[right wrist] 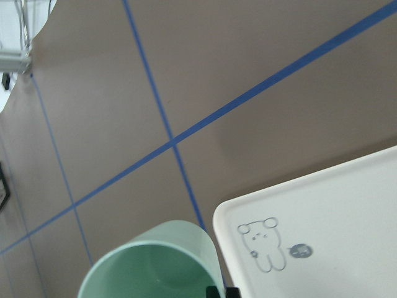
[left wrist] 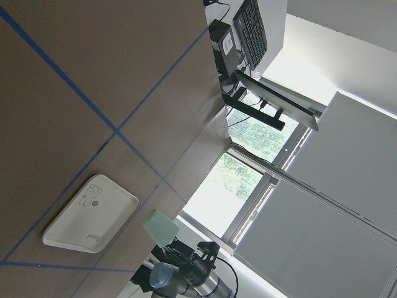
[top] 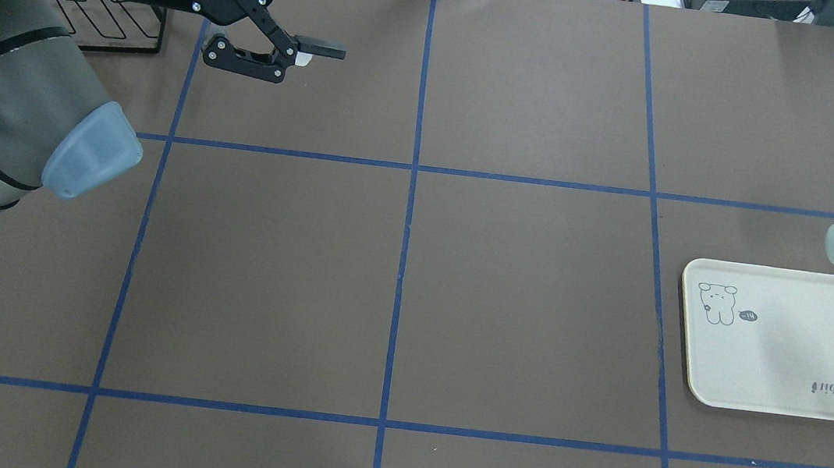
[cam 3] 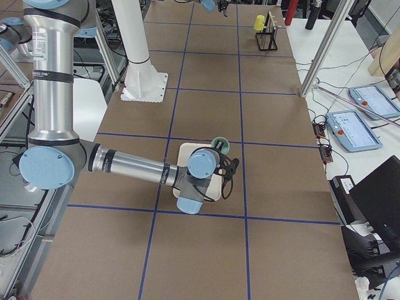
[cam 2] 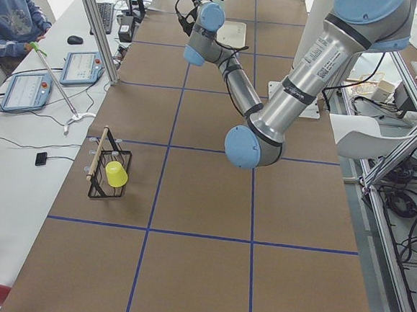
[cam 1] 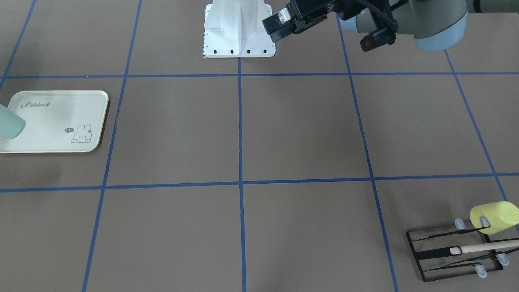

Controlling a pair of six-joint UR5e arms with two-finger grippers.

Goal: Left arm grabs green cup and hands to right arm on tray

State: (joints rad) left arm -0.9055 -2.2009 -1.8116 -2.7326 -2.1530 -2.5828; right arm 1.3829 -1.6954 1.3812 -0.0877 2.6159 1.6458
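Front view: shows pale mint-green plastic tumbler [cam 1: 10, 121] held tilted by cream-white rectangular tray [cam 1: 56, 121], far left. Overhead: shows left black two-finger gripper [top: 303, 58] spread, empty, upper left. Left wrist view: shows right gripper [left wrist: 175, 248] pinching tumbler's rim, bottom centre. Could topple if released tilted.

You are seeing soft, even light falling from above on the table [top: 520, 293], leaving only faint shadows across the tray [top: 784, 386]. In the left wrist view the window [left wrist: 245, 164] is blowing out into white glare. In the right wrist view the green cup [right wrist: 155, 264], close to the lens, is looking slightly blurred.
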